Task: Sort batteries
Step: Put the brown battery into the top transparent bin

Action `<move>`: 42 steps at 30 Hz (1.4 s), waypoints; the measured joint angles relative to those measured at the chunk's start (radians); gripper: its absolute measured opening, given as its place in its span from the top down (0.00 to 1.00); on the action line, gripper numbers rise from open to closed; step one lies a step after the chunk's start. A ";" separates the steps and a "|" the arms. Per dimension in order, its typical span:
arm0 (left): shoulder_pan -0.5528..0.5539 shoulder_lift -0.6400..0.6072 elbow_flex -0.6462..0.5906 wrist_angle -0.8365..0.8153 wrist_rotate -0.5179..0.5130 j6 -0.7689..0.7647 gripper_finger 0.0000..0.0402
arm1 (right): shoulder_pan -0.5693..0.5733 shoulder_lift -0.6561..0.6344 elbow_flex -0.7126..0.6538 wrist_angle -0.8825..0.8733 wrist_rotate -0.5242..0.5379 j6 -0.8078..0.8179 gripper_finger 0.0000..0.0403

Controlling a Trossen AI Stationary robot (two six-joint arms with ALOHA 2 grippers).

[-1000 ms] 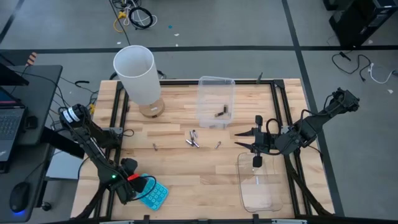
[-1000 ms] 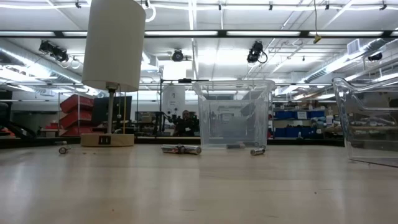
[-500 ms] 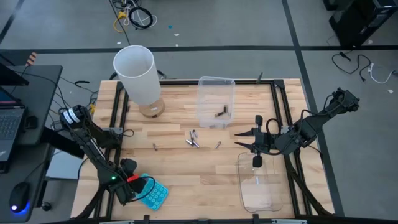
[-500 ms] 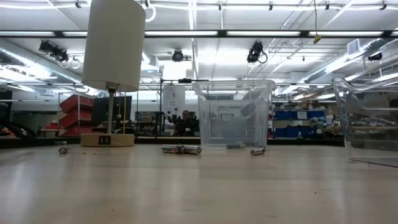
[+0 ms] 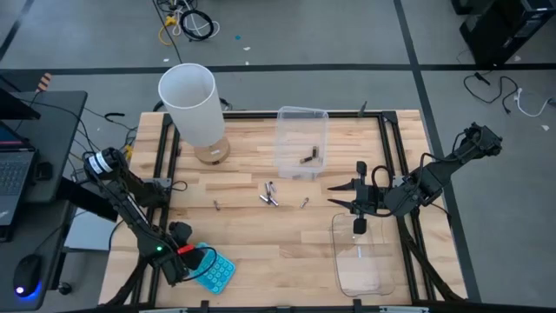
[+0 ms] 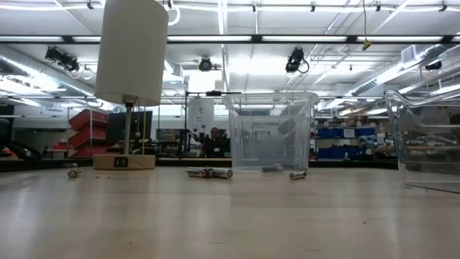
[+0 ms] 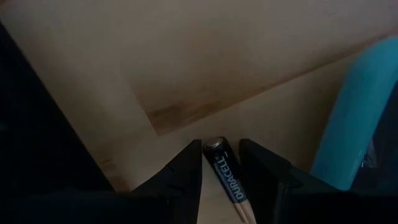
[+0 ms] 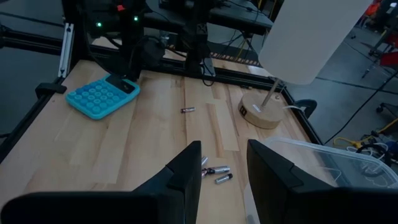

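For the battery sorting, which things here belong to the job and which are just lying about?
Job:
- loose batteries on the table
- battery between the left gripper fingers
- far tub, batteries inside
- near tub, under the right gripper

Lying about:
- lamp
- blue calculator

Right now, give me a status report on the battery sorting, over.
Right end effector open, empty. Left end effector over battery by calculator. Loose batteries mid-table. Lamp stands behind.

Lamp [image 5: 193, 106], blue calculator [image 5: 214, 271], clear tubs [image 5: 301, 141]
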 joint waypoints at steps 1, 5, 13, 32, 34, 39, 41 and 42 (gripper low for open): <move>0.000 0.000 0.000 0.000 0.000 0.000 0.73 | 0.000 0.000 0.000 0.000 0.000 0.000 0.71; 0.000 0.000 0.000 0.001 0.000 0.004 0.78 | 0.000 0.000 0.000 0.000 0.000 0.000 0.71; 0.000 0.001 -0.001 -0.001 0.000 0.003 0.91 | 0.000 0.000 0.000 0.000 0.000 0.000 0.71; 0.000 0.006 0.150 -0.181 -0.110 0.130 0.92 | 0.000 0.000 0.000 0.000 0.000 0.000 0.71; 0.000 0.006 0.178 -0.240 -0.131 0.131 0.92 | 0.000 0.000 0.000 0.000 0.000 0.000 0.71; 0.001 0.005 0.249 -0.356 -0.153 0.110 0.92 | 0.000 0.000 0.000 0.000 0.000 0.000 0.71; 0.001 0.005 0.275 -0.389 -0.200 0.109 0.92 | 0.000 0.000 0.000 0.000 0.000 0.000 0.71; 0.001 0.005 0.289 -0.409 -0.234 0.112 0.92 | 0.000 0.000 0.000 0.000 0.000 0.000 0.71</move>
